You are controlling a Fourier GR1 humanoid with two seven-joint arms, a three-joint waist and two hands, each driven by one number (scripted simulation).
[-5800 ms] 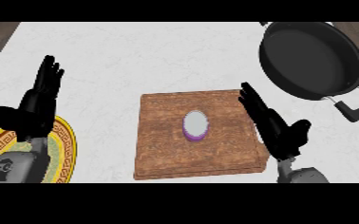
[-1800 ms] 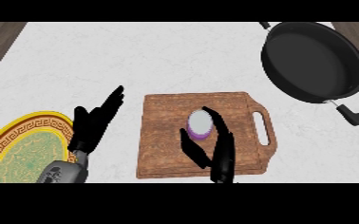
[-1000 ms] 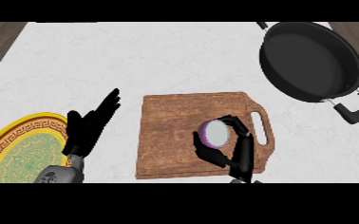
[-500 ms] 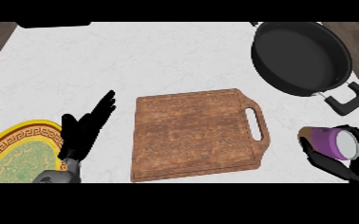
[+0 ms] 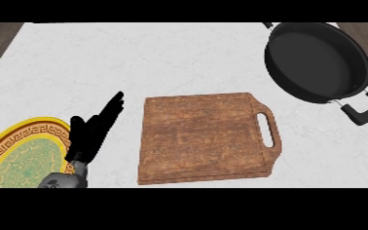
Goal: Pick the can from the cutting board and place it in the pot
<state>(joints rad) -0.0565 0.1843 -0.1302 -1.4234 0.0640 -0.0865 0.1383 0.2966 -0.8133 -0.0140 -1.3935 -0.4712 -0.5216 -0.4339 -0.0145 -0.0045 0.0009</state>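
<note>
The left robot hand (image 5: 93, 131) is resting at lower left, fingers straight and close together. The board (image 5: 205, 136) is lying at centre on the worktop (image 5: 144, 58), with the pot (image 5: 313, 61) sitting at upper right.

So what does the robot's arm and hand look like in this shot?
Only the left hand shows: matte black, with slim, pointed fingers and no markings. It joins a rounded grey metallic wrist at the lower edge. No cables or sleeve are visible. The right hand is out of view.

Grainy wooden cutting board (image 5: 205, 136), matt black pot (image 5: 314, 61), white marbled counter (image 5: 144, 58)
</note>
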